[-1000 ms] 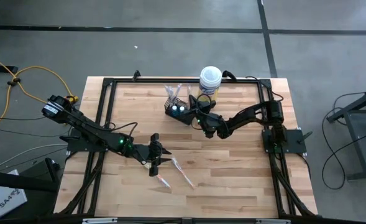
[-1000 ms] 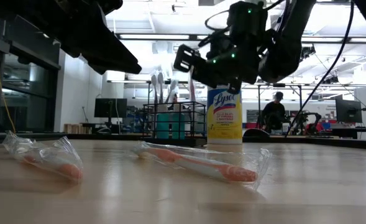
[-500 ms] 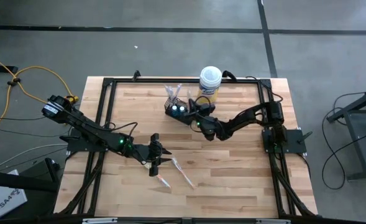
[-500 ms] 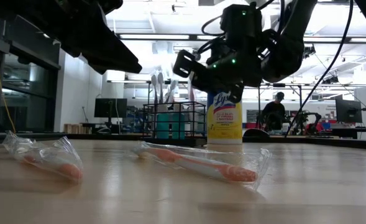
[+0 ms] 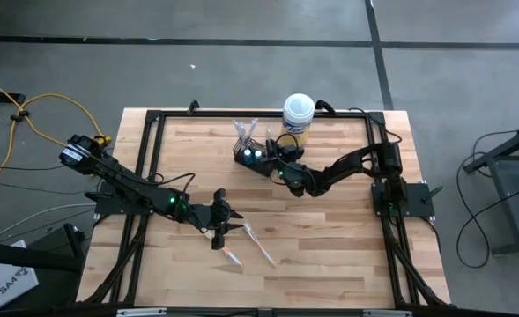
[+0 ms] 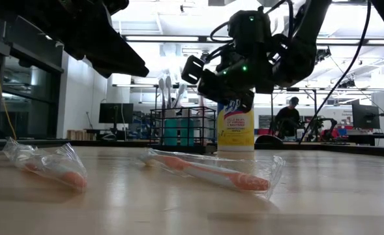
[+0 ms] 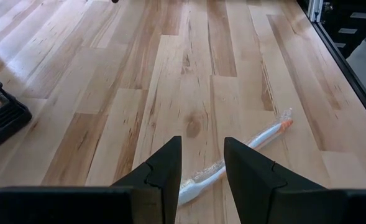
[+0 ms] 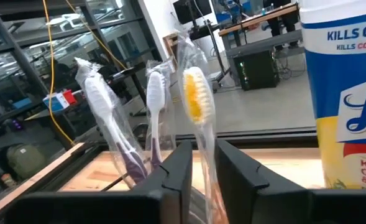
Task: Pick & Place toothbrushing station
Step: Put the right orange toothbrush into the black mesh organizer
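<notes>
My right gripper (image 5: 274, 161) hangs at the black wire basket (image 5: 252, 155) near the far edge of the surface (image 5: 329, 229), its fingers (image 8: 176, 171) parted only narrowly around a wrapped yellow-bristled toothbrush (image 8: 195, 99) standing in the basket (I cannot tell whether they actually pinch it). Two more brushes stand beside it, next to the yellow-labelled canister (image 5: 298, 114). My left gripper (image 5: 222, 214) hovers mid-surface, fingers (image 7: 164, 171) open and empty, above a wrapped toothbrush (image 7: 232, 163) lying flat.
</notes>
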### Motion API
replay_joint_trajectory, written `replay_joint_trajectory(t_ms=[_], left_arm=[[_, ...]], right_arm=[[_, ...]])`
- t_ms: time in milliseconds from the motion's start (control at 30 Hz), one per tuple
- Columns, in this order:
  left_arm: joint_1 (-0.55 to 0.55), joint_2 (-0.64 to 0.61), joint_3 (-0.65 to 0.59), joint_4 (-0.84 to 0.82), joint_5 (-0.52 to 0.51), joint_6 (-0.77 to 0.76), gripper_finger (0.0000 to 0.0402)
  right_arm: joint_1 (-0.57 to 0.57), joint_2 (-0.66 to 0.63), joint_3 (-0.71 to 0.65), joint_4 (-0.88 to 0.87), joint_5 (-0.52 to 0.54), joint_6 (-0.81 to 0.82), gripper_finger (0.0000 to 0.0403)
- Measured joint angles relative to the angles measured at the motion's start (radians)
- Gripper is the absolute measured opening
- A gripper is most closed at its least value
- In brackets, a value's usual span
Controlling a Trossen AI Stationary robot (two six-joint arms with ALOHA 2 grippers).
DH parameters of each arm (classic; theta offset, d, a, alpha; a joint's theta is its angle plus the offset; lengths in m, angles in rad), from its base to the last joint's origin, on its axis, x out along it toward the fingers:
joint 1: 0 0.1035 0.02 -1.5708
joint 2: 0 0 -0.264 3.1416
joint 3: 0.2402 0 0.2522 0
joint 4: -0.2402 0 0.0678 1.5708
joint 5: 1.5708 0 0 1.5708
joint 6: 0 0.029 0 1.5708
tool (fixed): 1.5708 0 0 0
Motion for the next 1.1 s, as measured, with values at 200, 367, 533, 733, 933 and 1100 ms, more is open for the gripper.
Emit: replay_joint_trajectory(t_ms=[200,367,533,733,933,1100], left_arm=[[0.0,0.0,0.0,0.0,0.0,0.0,0.0116],[0.0,0.0,0.0,0.0,0.0,0.0,0.0116],[0.0,0.0,0.0,0.0,0.0,0.0,0.0116],[0.0,0.0,0.0,0.0,0.0,0.001,0.0116],[0.0,0.0,0.0,0.0,0.0,0.001,0.0116],[0.0,0.0,0.0,0.0,0.0,0.001,0.0116]], right_arm=[[-0.016,0.0,0.0,0.002,-0.007,0.0,0.0091],[-0.013,-0.001,0.0,0.006,-0.007,0.0,0.0099],[-0.003,-0.002,0.0,0.074,-0.001,-0.075,0.01],[0.026,-0.002,0.0,0.242,0.02,-0.267,0.0106],[0.066,-0.002,0.0,0.299,0.127,-0.395,0.0115],[0.132,-0.005,0.0,0.331,0.16,-0.447,0.0119]])
